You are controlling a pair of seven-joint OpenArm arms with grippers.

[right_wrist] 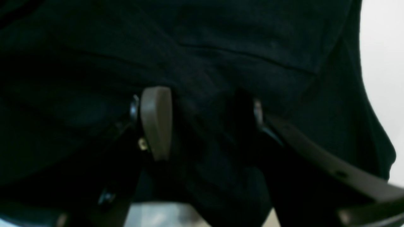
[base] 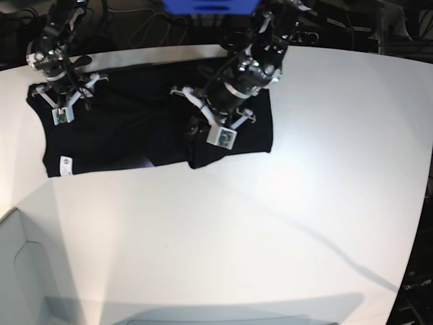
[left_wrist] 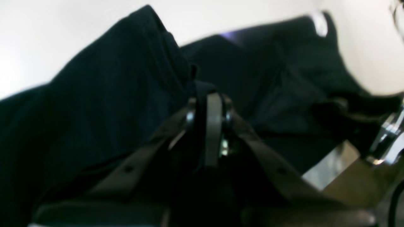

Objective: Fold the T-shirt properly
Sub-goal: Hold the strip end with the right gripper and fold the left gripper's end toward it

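Left gripper (left_wrist: 210,104) clenched on T-shirt (base: 128,128) | right gripper (right_wrist: 202,126) spread, grip unclear

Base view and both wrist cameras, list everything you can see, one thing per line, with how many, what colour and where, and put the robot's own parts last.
T-shirt: one, black, lying on the far left part of the table, partly bunched under the arms.
Tag: one, small, white, on the T-shirt's near left corner.
Table: one, white, fills most of the base view.
Blue object: one, at the far edge behind the table; cannot tell what it is.
Cables: several, dark, behind the table.
Left gripper: one, black, shut on a fold of the T-shirt near its right end.
Right gripper: one, jaws apart around bunched T-shirt cloth at its far left corner.
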